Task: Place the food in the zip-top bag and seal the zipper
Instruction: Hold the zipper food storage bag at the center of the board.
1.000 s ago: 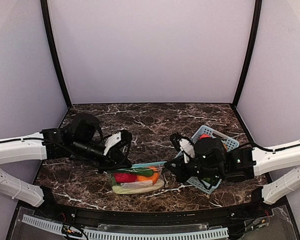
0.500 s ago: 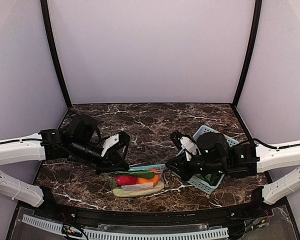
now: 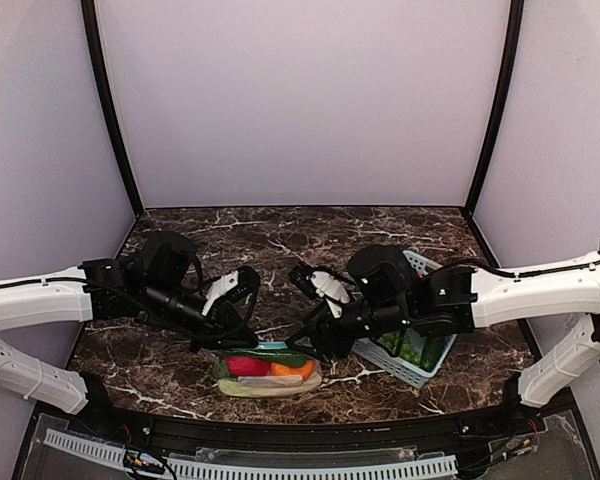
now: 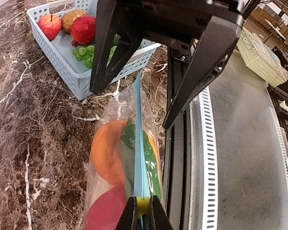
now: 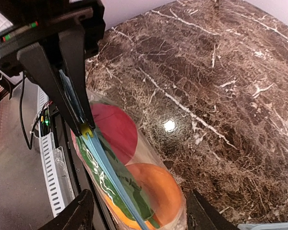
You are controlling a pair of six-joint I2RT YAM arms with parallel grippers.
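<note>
1. A robot test booth, lab-like: plain pale lilac panels in black upright posts wall in a dark brown marble-patterned tabletop.
2. White slotted cable duct runs along its near edge.

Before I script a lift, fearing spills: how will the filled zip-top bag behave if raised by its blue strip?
Likely floppy: the zip-top bag is thin clear film bulging around the food. It would probably sag below the zipper, which the left claw pinches. The rounded food may shift inside, swinging the load.
</note>
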